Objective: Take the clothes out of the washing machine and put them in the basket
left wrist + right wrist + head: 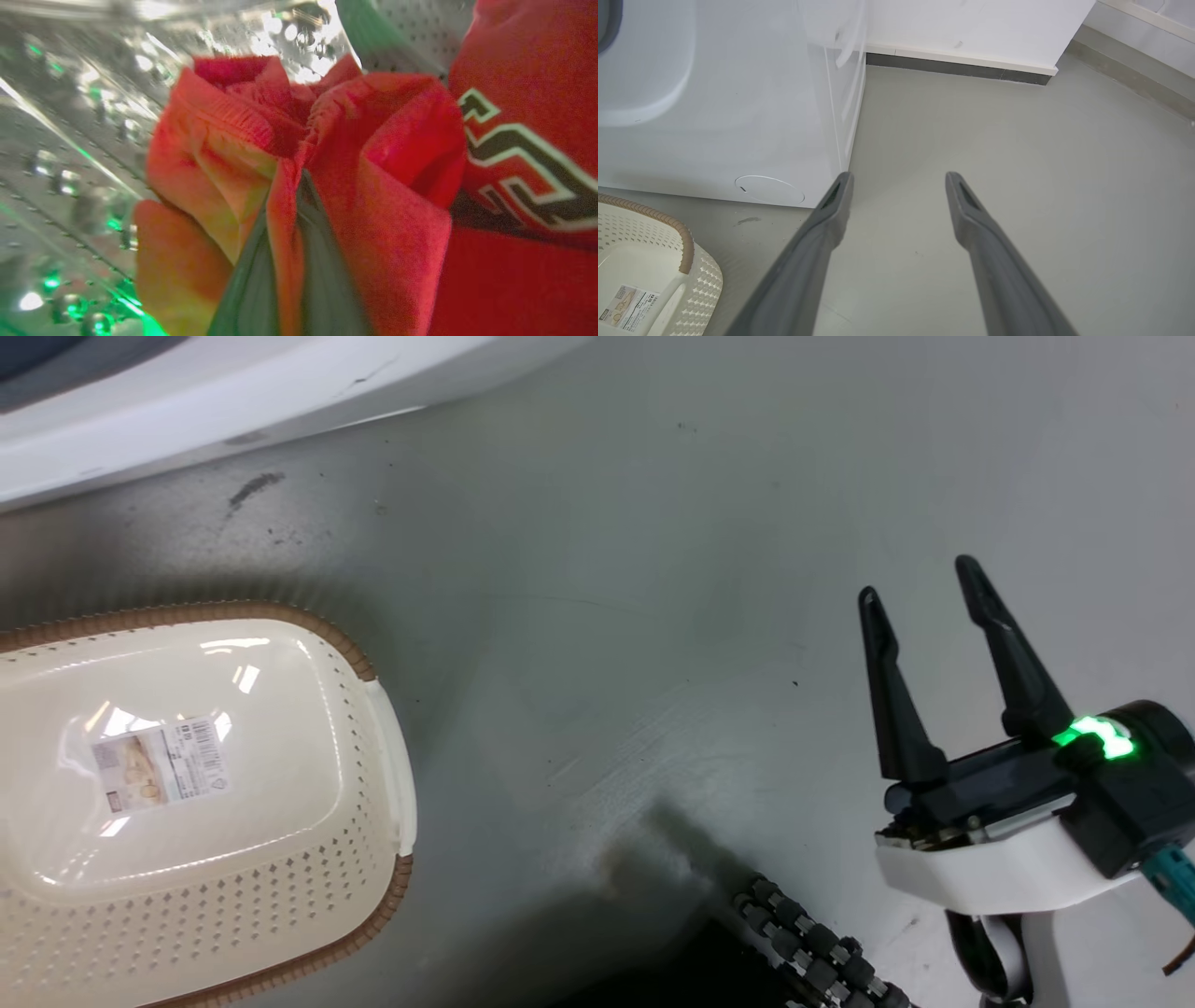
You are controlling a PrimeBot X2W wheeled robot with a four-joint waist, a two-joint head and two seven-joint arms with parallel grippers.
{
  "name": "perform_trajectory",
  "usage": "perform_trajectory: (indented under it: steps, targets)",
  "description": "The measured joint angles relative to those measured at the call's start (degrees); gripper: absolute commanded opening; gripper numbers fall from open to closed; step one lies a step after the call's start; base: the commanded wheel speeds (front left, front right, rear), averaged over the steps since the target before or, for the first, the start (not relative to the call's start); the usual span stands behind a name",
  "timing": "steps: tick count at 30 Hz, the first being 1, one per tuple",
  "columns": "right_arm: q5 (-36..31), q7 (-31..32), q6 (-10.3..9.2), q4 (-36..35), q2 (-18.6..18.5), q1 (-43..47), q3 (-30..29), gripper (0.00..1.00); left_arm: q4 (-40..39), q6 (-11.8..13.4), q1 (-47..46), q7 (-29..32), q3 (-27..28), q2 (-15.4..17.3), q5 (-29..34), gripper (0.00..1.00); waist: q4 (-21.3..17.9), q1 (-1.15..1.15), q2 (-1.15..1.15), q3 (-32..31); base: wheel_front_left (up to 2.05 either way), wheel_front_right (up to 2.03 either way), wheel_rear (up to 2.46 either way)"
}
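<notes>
Left gripper [289, 205] clamped on the clothes [383, 163] inside the washing machine [70, 140]
Right gripper [918, 581] spread wide, 2 fingers holding nothing; basket [280, 887] well apart on the floor [653, 569]

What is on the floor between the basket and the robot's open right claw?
Nothing. In the head view, the grey floor between the basket and the right gripper is bare, just lightly scuffed.
</notes>
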Motion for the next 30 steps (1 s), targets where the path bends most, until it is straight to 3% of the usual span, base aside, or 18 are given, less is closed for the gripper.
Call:
perform_trajectory:
  steps: [7,18,24,30]
  targets:
    - [-0.54,0.00,0.00,2.99,0.01,-0.77,-3.01,1.00,1.58,-0.01,4.05,-16.40,-0.73,-1.94,-0.46,0.00,1.80,0.00,0.00,-4.01,0.00,0.00,0.00]
    - [-3.60,0.00,0.00,5.26,0.04,-0.94,-7.43,1.00,7.08,1.94,14.90,-38.91,1.44,-9.85,-4.60,0.00,6.30,-0.01,0.00,-13.87,0.00,0.00,0.00]
    - [-6.05,0.00,0.00,6.38,0.04,0.48,-7.82,1.00,6.21,2.80,22.65,-43.70,3.37,-13.59,-6.79,0.00,8.83,-0.01,0.00,-20.15,0.00,0.00,0.00]
    - [-7.38,0.00,0.00,6.98,0.08,1.93,-8.50,1.00,-5.75,5.36,33.14,-43.87,8.44,-14.91,-6.08,0.00,11.33,-0.02,0.00,-26.45,0.00,0.00,0.00]
